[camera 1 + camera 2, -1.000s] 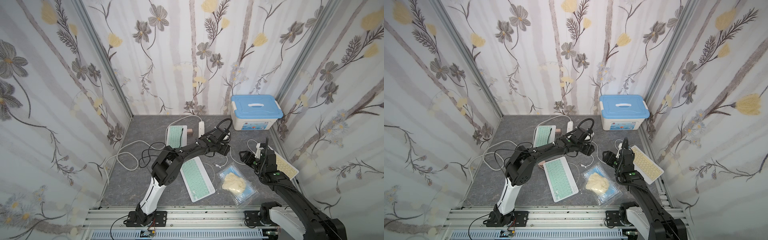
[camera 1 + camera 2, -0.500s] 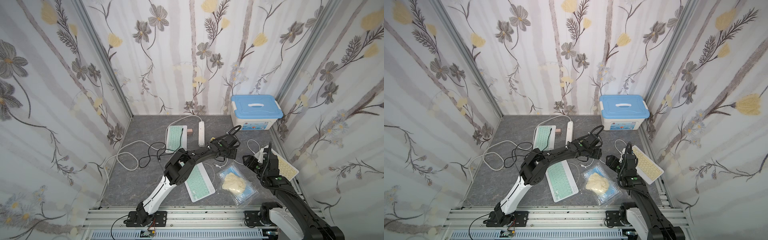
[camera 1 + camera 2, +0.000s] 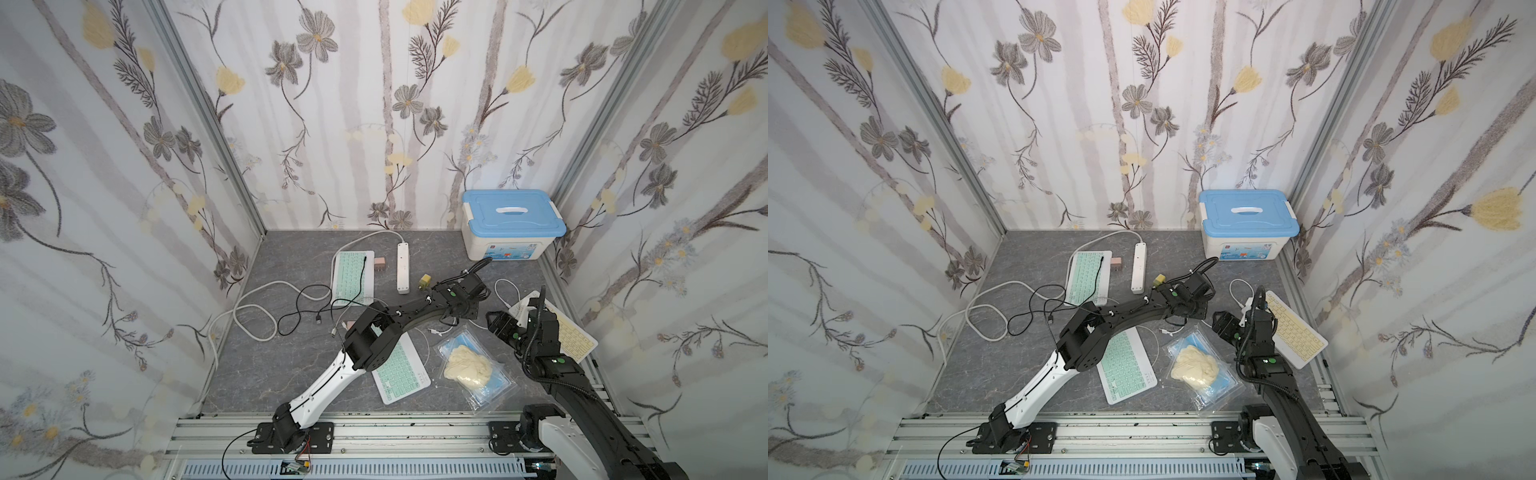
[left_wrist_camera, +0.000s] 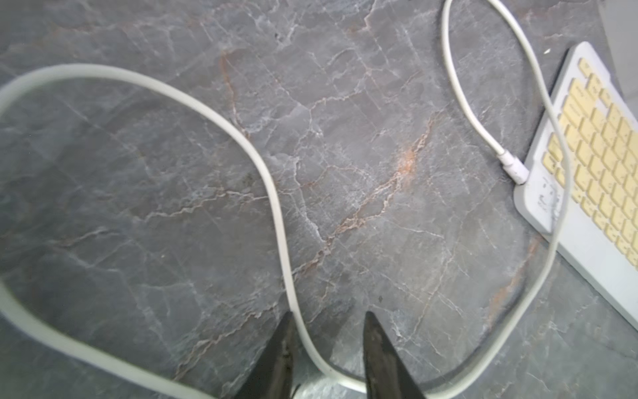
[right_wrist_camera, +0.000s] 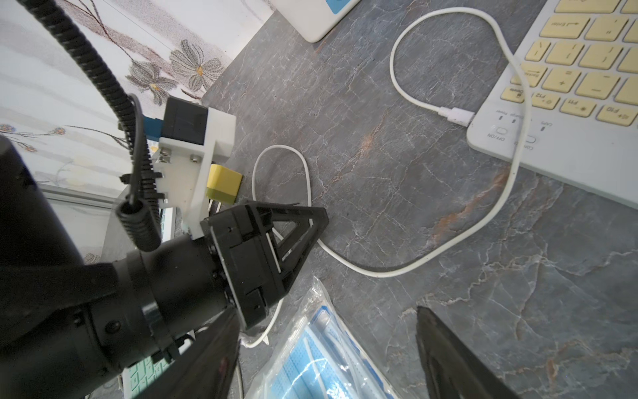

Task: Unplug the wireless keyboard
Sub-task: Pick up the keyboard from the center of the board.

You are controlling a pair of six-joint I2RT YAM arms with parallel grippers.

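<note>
The wireless keyboard (image 3: pixel 571 334) (image 3: pixel 1296 328), white with yellow keys, lies by the right wall. A thin white cable (image 4: pixel 276 207) (image 5: pixel 397 273) loops across the grey table, and its plug (image 4: pixel 514 169) (image 5: pixel 455 115) sits in the keyboard's (image 4: pixel 600 165) edge. My left gripper (image 4: pixel 328 316) (image 3: pixel 467 307) is low over a bend of this cable. The cable runs between its fingers along one of them, with a gap left, so the gripper stands open. My right gripper (image 5: pixel 326 309) (image 3: pixel 494 324) hovers wide open with nothing in it, just short of the keyboard (image 5: pixel 569 69).
A bag of blue masks (image 3: pixel 473 370) lies under the right gripper. Two green keyboards (image 3: pixel 353 276) (image 3: pixel 401 365), a power strip (image 3: pixel 402 268), a yellow adapter (image 3: pixel 424 282), a black cable (image 3: pixel 299 316) and a thick white cord (image 3: pixel 249 307) lie to the left. A blue-lidded box (image 3: pixel 513 216) stands at the back right.
My left arm has swung right, from beside the power strip to the white cable near the yellow-keyed keyboard, and its jaws have narrowed. The right gripper has shifted slightly.
</note>
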